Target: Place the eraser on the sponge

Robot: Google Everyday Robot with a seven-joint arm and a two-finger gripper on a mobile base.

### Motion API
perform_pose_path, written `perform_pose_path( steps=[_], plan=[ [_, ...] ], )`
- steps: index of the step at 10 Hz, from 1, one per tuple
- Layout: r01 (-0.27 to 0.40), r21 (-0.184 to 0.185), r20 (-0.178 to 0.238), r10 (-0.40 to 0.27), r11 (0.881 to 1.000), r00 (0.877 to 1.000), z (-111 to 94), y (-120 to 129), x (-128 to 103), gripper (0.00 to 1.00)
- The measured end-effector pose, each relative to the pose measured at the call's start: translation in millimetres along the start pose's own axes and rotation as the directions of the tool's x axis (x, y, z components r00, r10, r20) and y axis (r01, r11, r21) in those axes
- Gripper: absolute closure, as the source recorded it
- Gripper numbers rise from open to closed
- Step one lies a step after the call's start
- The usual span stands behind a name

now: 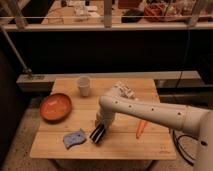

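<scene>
The sponge (74,138), a small flat light-blue pad with a wavy outline, lies near the front edge of the wooden table (125,145). My gripper (98,134) hangs at the end of the white arm (150,111), low over the table and just right of the sponge, close to its right end. The gripper's dark tip points down and to the left. The eraser is hidden; I cannot pick it out at the gripper or on the table.
An orange bowl (55,106) sits at the table's left side. A white cup (84,85) stands at the back. A crumpled white object (125,91) lies behind the arm, and a thin orange object (141,128) lies to the right. A ledge runs behind the table.
</scene>
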State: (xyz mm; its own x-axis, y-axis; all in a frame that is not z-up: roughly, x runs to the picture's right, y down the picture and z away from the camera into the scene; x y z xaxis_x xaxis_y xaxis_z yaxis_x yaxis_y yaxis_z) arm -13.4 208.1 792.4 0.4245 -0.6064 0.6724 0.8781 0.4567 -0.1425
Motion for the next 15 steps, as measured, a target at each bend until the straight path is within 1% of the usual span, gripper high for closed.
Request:
perform_pose_path(
  steps=[1, 3, 5, 8, 10, 11, 12, 15],
  plan=[
    [0.013, -0.003, -0.005, -0.013, 1.0, 1.0, -0.4, -2.7, -1.6, 0.93],
    [0.053, -0.007, -0.011, -0.053, 0.999, 0.999, 1.1, -17.3, -9.8, 0.93],
    [0.084, -0.013, -0.023, -0.084, 0.996, 0.996, 1.3, -21.4, -11.7, 0.93],
    [0.142, -0.022, -0.033, -0.143, 0.99, 0.989, 3.4, -35.5, -18.6, 0.93],
    [0.163, -0.028, -0.038, -0.164, 0.986, 0.986, 3.4, -38.6, -19.9, 0.93],
    [0.186, -0.033, -0.04, -0.188, 0.982, 0.981, 4.7, -43.2, -22.5, 0.93],
    [0.216, -0.035, -0.043, -0.218, 0.976, 0.975, 6.1, -54.1, -27.3, 0.93],
    [0.258, -0.05, -0.047, -0.261, 0.965, 0.964, 8.9, -63.2, -31.5, 0.93]
  ],
)
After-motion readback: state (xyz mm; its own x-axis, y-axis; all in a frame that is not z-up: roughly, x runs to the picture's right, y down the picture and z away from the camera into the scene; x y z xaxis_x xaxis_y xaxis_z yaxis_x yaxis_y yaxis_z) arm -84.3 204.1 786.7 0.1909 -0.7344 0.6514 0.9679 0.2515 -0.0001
